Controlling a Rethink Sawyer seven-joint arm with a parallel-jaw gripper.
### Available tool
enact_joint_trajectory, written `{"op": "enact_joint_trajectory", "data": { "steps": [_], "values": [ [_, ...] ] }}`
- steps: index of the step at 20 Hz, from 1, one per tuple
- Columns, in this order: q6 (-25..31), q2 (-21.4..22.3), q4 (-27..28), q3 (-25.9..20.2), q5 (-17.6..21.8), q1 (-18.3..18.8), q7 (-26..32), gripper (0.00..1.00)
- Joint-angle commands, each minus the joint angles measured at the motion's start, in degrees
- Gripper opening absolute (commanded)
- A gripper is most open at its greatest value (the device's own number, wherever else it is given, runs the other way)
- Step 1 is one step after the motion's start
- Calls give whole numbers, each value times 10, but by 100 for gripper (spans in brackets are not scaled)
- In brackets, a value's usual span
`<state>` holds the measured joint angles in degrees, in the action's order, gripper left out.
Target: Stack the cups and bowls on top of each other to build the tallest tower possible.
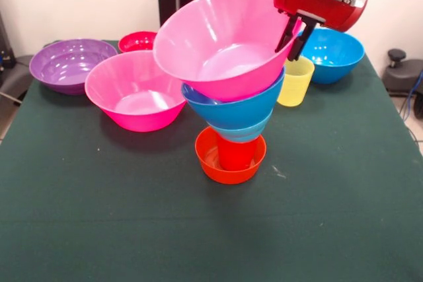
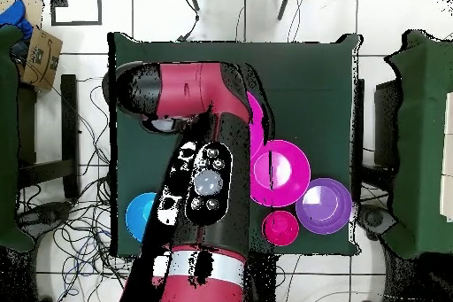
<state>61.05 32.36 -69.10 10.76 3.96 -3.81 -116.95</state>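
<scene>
The tower stands mid-table in the front view: a small orange bowl (image 1: 215, 163), a red cup (image 1: 236, 154) in it, a small light-blue bowl (image 1: 246, 133), then a large blue bowl (image 1: 231, 109). A large pink bowl (image 1: 221, 41) lies tilted on top, its mouth facing the camera. My gripper (image 1: 293, 35) is shut on this pink bowl's right rim. The yellow cup (image 1: 295, 82) stands upright behind the tower on the right. In the overhead view my arm (image 2: 208, 183) hides the gripper and the tower; only an edge of the tilted pink bowl (image 2: 257, 121) shows.
On the green table (image 1: 99, 216) are a second large pink bowl (image 1: 134, 92) (image 2: 281, 170), a purple bowl (image 1: 69, 64) (image 2: 324, 204), a small red bowl (image 1: 137, 41) (image 2: 280, 226) and a second large blue bowl (image 1: 334, 54) (image 2: 140, 214).
</scene>
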Motion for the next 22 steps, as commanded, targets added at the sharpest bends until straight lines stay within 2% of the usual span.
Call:
{"op": "enact_joint_trajectory", "data": {
  "steps": [1, 13, 22],
  "values": [
    [-48, -26, -45, -21, 2, -9, -93, 0],
    [-88, -37, -61, -19, 3, -13, -97, 0],
    [-88, -41, -60, -14, 4, -15, -89, 0]
  ]
}}
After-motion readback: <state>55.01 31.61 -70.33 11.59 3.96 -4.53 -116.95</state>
